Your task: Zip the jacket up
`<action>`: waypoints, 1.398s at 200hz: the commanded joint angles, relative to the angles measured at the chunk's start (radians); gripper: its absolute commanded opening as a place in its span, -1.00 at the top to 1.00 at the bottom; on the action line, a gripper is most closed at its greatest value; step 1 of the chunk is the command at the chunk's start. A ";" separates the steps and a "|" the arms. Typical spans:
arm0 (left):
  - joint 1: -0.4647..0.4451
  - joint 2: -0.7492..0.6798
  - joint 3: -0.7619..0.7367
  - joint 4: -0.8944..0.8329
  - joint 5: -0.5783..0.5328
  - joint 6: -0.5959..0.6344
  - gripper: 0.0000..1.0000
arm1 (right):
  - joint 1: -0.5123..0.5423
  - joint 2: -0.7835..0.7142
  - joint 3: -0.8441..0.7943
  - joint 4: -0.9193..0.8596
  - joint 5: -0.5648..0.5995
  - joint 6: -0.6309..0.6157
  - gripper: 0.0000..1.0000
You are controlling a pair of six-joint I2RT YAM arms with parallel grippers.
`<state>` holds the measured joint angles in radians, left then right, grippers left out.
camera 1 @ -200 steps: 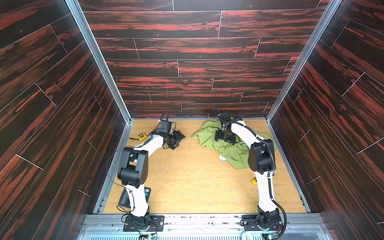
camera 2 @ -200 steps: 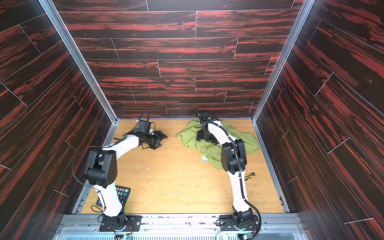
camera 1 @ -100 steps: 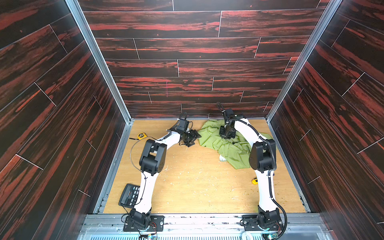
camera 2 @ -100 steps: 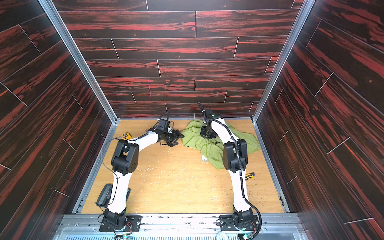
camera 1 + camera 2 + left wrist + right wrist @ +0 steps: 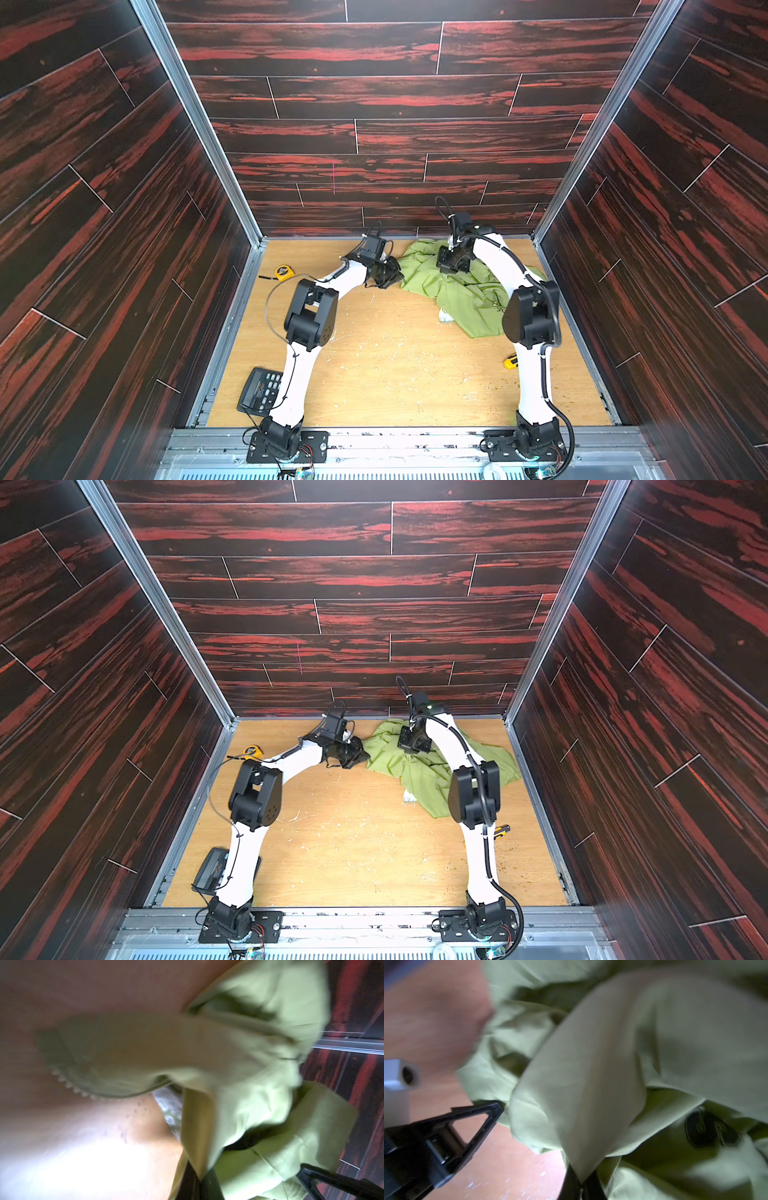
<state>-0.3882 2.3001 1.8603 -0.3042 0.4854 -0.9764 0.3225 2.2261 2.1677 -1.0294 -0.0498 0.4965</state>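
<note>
The lime-green jacket (image 5: 461,291) (image 5: 419,771) lies crumpled at the back right of the wooden floor. My left gripper (image 5: 397,274) (image 5: 365,755) is at the jacket's left edge. In the left wrist view its tips (image 5: 200,1180) are shut on a fold of green cloth (image 5: 207,1059), and a row of pale zipper teeth (image 5: 68,1084) shows along a blurred hem. My right gripper (image 5: 451,270) (image 5: 411,748) points down into the middle of the heap. In the right wrist view it (image 5: 582,1183) is shut on a raised fold of cloth (image 5: 591,1068). Both wrist views are blurred.
A yellow tape measure (image 5: 284,272) (image 5: 252,751) lies at the back left. A black keypad (image 5: 259,390) (image 5: 212,868) sits by the left arm's base. A small yellow tool (image 5: 510,362) (image 5: 500,830) lies beside the right arm. Dark wood-print walls enclose three sides.
My left arm has swung right from near the tape measure to the jacket's left edge and shut on it. My right gripper has shut on the cloth and pulled a fold up.
</note>
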 commanded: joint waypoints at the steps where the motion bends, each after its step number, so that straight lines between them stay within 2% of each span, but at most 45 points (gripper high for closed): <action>1: 0.006 -0.221 0.065 -0.098 -0.079 0.093 1.00 | 0.004 -0.134 0.094 -0.019 -0.082 -0.032 1.00; 39: 0.013 -0.428 0.052 -0.225 -0.215 0.193 1.00 | 0.003 -0.160 0.233 -0.054 -0.209 -0.063 1.00; 71: 0.014 -0.609 -0.001 -0.245 -0.321 0.235 1.00 | 0.003 -0.192 0.331 -0.062 -0.289 -0.056 1.00; 75: 0.014 -0.626 -0.006 -0.248 -0.330 0.241 1.00 | 0.003 -0.197 0.334 -0.058 -0.329 -0.052 1.00; 144: 0.014 -0.843 -0.029 -0.316 -0.390 0.280 1.00 | 0.003 -0.335 0.351 0.031 -0.483 -0.008 1.00; 183: 0.014 -0.893 0.008 -0.287 -0.368 0.282 1.00 | -0.002 -0.443 0.354 0.111 -0.539 -0.004 1.00; 212: 0.014 -0.903 0.019 -0.280 -0.356 0.257 1.00 | -0.047 -0.481 0.352 0.175 -0.600 0.066 1.00; 242: 0.019 -0.871 0.016 -0.317 -0.351 0.249 0.97 | -0.096 -0.443 0.350 0.176 -0.651 0.135 1.00; 279: 0.066 -0.755 0.009 -0.392 -0.352 0.212 1.00 | -0.110 -0.301 0.346 0.043 -0.591 0.154 1.00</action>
<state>-0.3717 1.4673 1.8675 -0.6155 0.1726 -0.7425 0.2405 1.8080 2.5111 -0.9100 -0.6804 0.6071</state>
